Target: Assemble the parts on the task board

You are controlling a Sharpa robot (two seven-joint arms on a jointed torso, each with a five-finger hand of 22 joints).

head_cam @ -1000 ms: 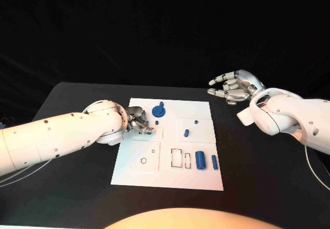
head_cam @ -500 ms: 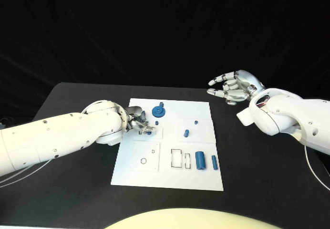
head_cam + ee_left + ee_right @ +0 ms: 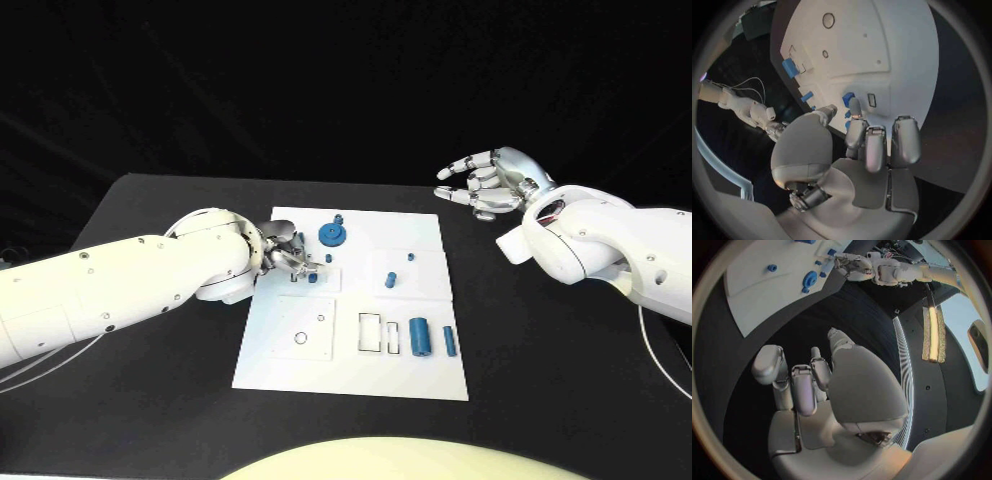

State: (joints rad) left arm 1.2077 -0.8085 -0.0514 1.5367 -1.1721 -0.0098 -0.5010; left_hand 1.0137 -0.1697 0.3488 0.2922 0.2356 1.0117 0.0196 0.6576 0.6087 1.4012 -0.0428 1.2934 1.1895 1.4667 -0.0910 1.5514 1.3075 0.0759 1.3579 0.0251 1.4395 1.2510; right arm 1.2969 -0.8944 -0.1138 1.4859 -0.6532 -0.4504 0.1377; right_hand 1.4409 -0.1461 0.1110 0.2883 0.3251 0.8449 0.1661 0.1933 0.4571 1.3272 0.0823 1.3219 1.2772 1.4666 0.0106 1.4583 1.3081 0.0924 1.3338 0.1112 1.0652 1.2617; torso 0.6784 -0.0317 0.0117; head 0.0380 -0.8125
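Black table: left hand fingers over task board

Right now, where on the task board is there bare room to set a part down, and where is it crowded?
The task board is bare at its far right corner, beyond the small pegs, and along the near strip below the big blue cylinder. It is crowded at the far left, where the left hand sits beside the blue gear.
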